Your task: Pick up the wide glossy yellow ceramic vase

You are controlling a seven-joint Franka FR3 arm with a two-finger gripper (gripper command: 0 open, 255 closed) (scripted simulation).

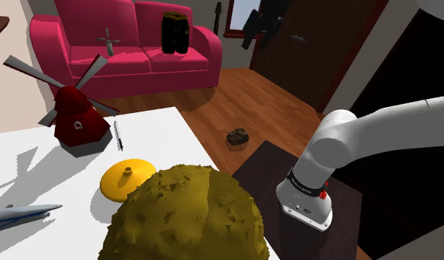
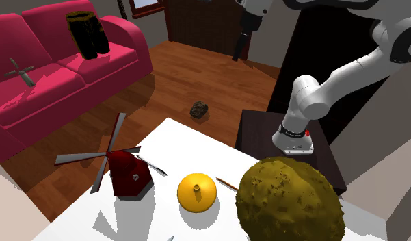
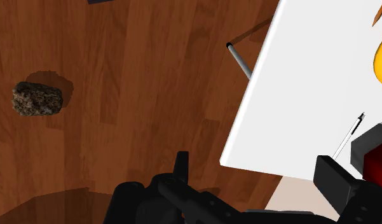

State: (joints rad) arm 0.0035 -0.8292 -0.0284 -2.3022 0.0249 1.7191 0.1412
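Vase [image 1: 128, 177] is seen lower left of centre on the white table [image 1: 161, 137] — glossy, rigid, breakable, probably slippery; its narrow neck should be pinched. Gripper [image 3: 253, 164] is held spread apart, empty.

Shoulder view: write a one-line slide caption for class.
Wide yellow vase sits on the white table between a red windmill and a bumpy olive ball.

Yellow vase [image 1: 128, 179] upright on white table [image 1: 155, 140] (wide, squat, narrow neck).
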